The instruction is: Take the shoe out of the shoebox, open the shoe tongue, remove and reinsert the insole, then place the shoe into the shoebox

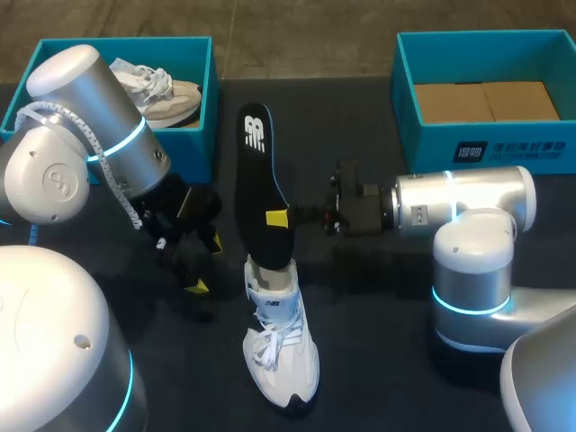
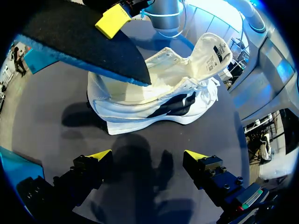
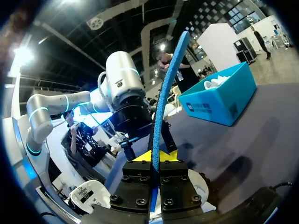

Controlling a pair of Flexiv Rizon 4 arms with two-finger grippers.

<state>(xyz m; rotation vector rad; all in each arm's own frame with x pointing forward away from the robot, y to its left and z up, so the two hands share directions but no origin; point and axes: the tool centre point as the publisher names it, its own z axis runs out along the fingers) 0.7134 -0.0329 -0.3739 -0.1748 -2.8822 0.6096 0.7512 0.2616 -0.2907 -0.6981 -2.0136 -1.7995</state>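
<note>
right claw [image 3: 153, 157] tight on insole [image 3: 164, 93], clearest in wrist view

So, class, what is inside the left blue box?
A pale shoe with white laces lies in the box. The left arm covers part of it, so the rest of the inside cannot be seen.

Head view: dim overall, table [image 1: 378, 360] near black. Shoe [image 1: 281, 346] is brightest, soft shadow on table just left of it. Sheen on left arm [image 1: 99, 99] shell. L wrist: light from overhead, dark shadow patches on table beside shoe & nearer cam. R wrist: strong overhead glare, insole [image 3: 163, 98] backlit.
</note>
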